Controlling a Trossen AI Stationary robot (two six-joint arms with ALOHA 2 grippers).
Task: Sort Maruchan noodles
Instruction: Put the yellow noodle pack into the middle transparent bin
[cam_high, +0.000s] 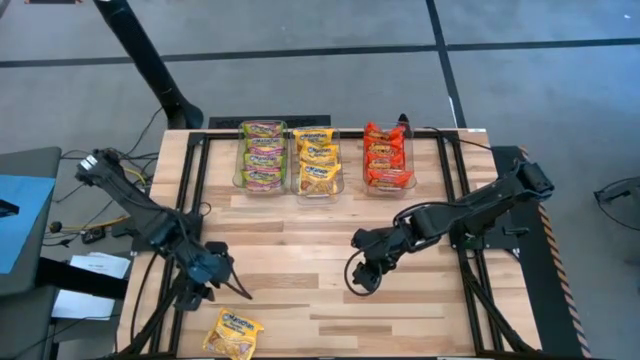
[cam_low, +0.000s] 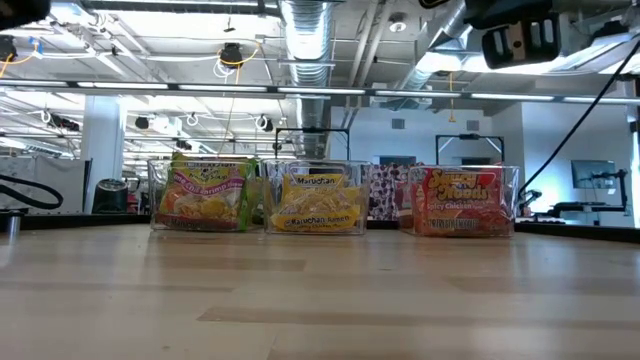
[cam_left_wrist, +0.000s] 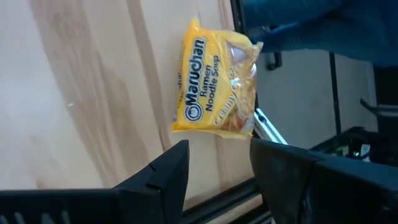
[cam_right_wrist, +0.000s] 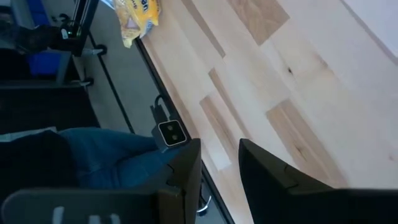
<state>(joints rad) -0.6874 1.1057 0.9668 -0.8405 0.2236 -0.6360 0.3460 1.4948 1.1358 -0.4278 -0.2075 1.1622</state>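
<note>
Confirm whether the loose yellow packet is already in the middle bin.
No: the yellow packet lies on the table's near edge, far from the middle bin, just ahead of the open left gripper.

My left pincer (cam_left_wrist: 217, 168) hangs open over the desk (cam_left_wrist: 81, 93); one yellow Maruchan packet (cam_left_wrist: 214, 87) lies flat just beyond my fingertips (cam_left_wrist: 177, 158).

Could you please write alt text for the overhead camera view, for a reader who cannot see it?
Seen from above, one yellow noodle packet lies loose at the wooden table's near edge, close to the left end effector, which is open and empty. Three clear bins at the far side hold sorted green, yellow and red packets; the right end effector hovers mid-table, empty.
</note>
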